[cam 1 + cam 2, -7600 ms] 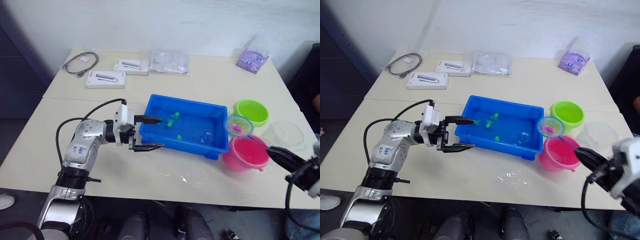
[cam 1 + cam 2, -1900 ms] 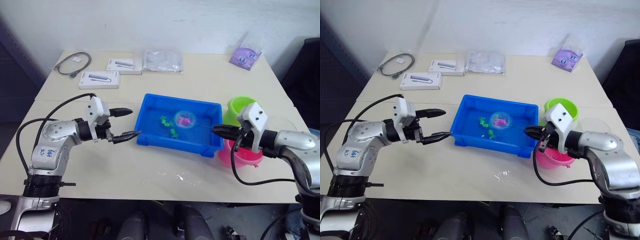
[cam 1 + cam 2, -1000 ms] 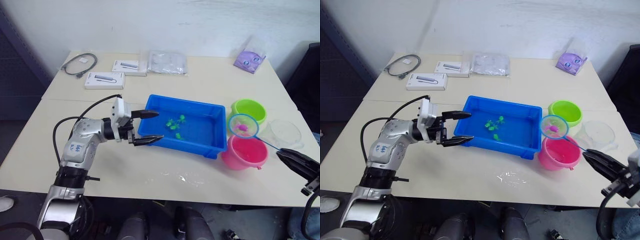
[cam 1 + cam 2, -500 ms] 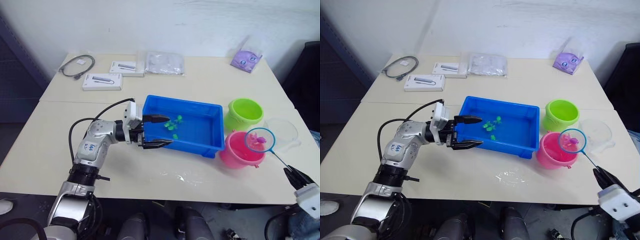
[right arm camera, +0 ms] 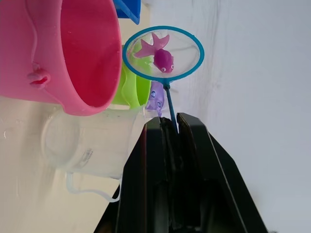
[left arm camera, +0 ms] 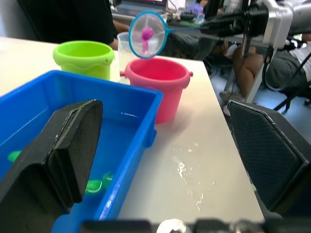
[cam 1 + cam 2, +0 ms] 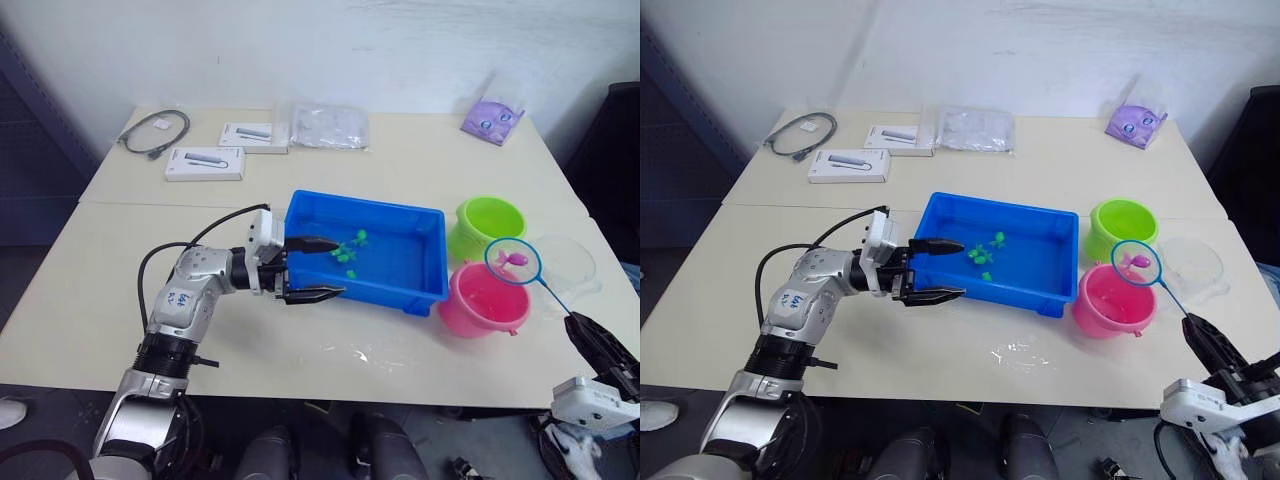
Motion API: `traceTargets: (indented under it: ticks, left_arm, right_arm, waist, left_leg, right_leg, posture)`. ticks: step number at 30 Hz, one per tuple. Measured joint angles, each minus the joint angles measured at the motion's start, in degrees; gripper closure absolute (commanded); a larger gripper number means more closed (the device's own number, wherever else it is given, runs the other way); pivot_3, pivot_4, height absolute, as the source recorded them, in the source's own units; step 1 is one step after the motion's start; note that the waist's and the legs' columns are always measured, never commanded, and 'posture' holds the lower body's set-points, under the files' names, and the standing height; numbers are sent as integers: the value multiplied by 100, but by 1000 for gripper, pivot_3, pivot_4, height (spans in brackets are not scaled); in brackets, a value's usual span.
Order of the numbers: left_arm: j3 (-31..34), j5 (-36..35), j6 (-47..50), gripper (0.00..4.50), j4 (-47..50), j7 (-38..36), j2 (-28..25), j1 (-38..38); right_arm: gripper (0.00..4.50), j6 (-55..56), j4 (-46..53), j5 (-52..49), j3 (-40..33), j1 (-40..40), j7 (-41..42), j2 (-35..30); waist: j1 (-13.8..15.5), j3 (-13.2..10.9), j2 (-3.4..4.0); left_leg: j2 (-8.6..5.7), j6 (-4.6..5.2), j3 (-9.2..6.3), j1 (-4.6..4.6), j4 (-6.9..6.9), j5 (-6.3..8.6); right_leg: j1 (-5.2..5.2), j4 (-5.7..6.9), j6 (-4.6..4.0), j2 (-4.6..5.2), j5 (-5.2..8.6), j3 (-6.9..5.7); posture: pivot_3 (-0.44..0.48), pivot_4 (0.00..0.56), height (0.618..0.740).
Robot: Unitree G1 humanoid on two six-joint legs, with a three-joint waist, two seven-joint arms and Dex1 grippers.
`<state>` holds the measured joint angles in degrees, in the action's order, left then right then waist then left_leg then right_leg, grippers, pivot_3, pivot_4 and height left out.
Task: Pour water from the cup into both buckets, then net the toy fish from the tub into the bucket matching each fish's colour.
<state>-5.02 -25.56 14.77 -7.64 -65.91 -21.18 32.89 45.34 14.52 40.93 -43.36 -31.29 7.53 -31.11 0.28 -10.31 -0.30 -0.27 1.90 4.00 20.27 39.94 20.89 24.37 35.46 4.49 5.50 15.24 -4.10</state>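
Two small round plastic buckets, one lime green (image 7: 486, 222) and one pink (image 7: 487, 300), stand side by side on the pale counter (image 7: 420, 165) in the head views, just off the right end of the shallow bright blue plastic tub (image 7: 396, 250). Several tiny green toy fish (image 7: 348, 249) lie in the tub. The left gripper (image 7: 316, 268) is at the tub's left end, fingers spread wide, holding nothing. The right gripper (image 7: 592, 340) is clamped on the thin handle of the small round blue-rimmed hoop net (image 7: 513, 261), which hangs above the pink bucket's far rim with a pink toy fish (image 7: 513, 259) inside. The clear plastic measuring cup (image 7: 566, 265) sits just right of the buckets.

In the left wrist view, the blue tub lies between its parted fingers (image 6: 73, 145).

In the right wrist view, closed fingers (image 5: 155, 160) pinch the net handle.
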Motion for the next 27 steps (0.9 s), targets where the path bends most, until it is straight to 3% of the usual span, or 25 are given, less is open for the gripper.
traceTargets:
  ticks: [7,18,21,27]
  left_arm:
    - [112,0,-128,85,-12,132,122,-12]
    - [171,2,-232,85,-166,125,96,-8]
    - [171,5,-244,85,-161,106,8,-91]
    - [350,-137,169,85,-172,-267,-789,-110]
  right_arm:
    - [4500,96,-309,632,0,-280,-884,-297]
    - [4500,61,-342,544,38,-363,-1171,-774]
    - [4500,-215,-295,-248,100,-348,-852,-752]
    - [4500,-1773,727,-3917,577,-252,825,-994]
  waist:
    - [-39,0,-1]
    - [-31,-1,-2]
    - [-34,-1,-2]
    - [-73,-2,-3]
  left_leg:
    - [2,-2,1,-2,0,-1]
    - [2,-2,1,-2,0,-2]
    - [3,-1,-1,-2,0,-2]
    - [15,0,-5,-11,-1,-1]
  right_leg:
    - [0,2,-2,-3,2,2]
    - [0,2,-3,-2,2,2]
    - [0,2,-3,-2,2,2]
    - [-1,13,-11,-5,6,-1]
  posture:
    - [0,150,740]
    - [0,150,740]
    - [0,150,740]
    - [0,150,740]
